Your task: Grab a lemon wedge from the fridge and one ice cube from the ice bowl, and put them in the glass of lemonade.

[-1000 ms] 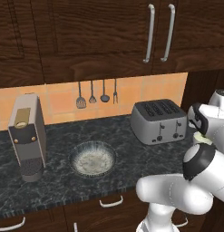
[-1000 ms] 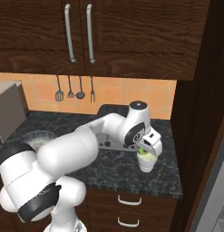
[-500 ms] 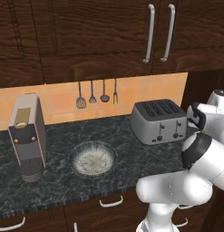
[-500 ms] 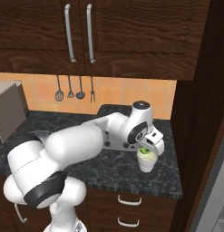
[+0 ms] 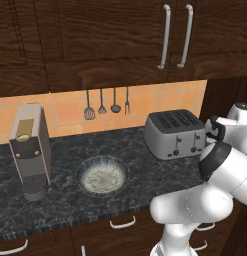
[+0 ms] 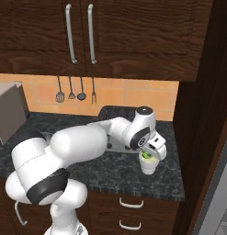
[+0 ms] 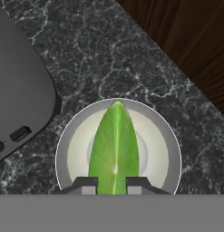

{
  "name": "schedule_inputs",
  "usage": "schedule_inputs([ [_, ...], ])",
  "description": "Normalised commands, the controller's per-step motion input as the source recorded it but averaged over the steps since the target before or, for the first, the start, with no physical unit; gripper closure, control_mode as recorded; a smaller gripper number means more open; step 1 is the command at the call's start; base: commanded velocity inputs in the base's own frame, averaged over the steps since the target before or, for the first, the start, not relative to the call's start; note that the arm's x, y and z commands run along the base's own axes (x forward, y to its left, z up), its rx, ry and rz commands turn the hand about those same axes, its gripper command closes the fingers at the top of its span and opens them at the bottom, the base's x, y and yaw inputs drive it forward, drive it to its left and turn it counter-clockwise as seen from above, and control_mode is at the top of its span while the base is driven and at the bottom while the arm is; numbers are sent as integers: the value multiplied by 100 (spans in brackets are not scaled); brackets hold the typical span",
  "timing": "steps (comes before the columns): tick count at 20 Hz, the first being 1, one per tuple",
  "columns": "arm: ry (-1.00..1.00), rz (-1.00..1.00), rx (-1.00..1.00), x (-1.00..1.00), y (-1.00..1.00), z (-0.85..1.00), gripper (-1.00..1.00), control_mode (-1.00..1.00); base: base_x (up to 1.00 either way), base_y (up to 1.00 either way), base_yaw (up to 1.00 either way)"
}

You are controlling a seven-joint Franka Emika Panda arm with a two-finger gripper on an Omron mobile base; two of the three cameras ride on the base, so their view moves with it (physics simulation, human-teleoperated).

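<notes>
Finding: the gripper (image 7: 111,185) sits directly over the small whitish translucent cup of pale lemonade (image 7: 152,136), low centre of the hand view. Its two dark fingertips (image 7: 88,186) are closed narrowly on a green leaf-shaped wedge (image 7: 114,145), which hangs above the cup mouth. In the right base view the gripper (image 6: 150,155) stands just above the same cup (image 6: 149,165), right of centre.

The held piece is green, but it is the lemon wedge the task calls for; in my judgement, releasing it here puts the right item in the drink. One risk is that the hand is close to the rim, so any sideways shift could tip the light cup.

The round, grey-speckled ice bowl (image 5: 102,174) sits at centre of the left base view, well apart from the cup, untouched.

Surface: black marbled stone counter (image 5: 145,172). On it are a silver toaster (image 5: 175,133) right of centre and a grey coffee machine (image 5: 29,150) at left. Utensils (image 5: 101,103) hang on the orange tiled wall beneath dark wooden cabinets (image 5: 120,35).
</notes>
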Motion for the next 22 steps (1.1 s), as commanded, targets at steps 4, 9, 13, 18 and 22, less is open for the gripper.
schedule_inputs([
  [4, 0, 0, 0, 0, 0, 0, -100, -100, 0, 0, 0],
  [9, 0, 0, 0, 0, 0, 0, -100, -100, 0, 0, 0],
  [13, 0, 0, 0, 0, 0, 0, -100, -100, 0, 0, 0],
  [18, -2, 0, 3, -3, -1, 23, -100, -100, 0, 0, 0],
  [22, -11, 0, 8, -31, -4, 47, -100, -100, 0, 0, 0],
])
